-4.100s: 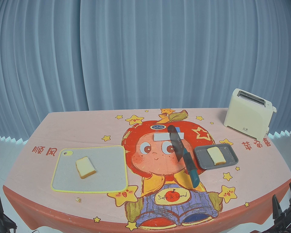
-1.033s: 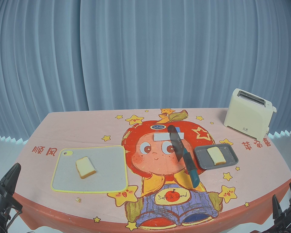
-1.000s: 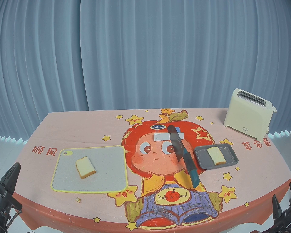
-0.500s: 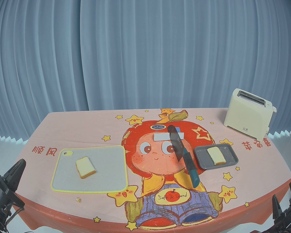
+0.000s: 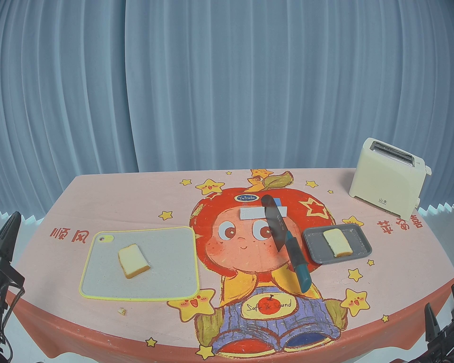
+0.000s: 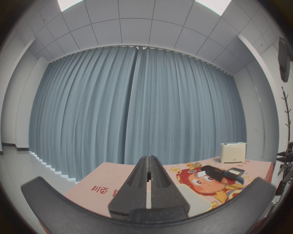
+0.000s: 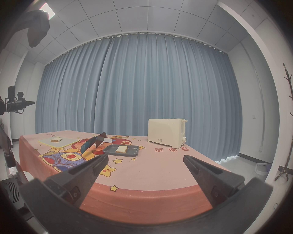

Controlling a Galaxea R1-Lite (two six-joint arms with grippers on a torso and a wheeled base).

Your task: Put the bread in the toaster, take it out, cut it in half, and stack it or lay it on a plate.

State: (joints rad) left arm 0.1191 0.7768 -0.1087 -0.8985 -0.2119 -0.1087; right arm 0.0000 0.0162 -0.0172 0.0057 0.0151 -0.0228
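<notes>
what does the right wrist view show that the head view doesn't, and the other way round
Right wrist view adds: the ceiling panels, the side wall, and the right gripper, its jaws wide apart and short of the table's edge.
Head view adds: the slot on top of the toaster, and a crumb on the cloth just in front of the cutting board.
Both share: the toaster, the knife, the grey tray with a bread piece, and the cutting board with a second bread piece.

Bright, even light falls from ceiling panels (image 6: 68, 3), with soft shadows and fisheye-curved edges.
</notes>
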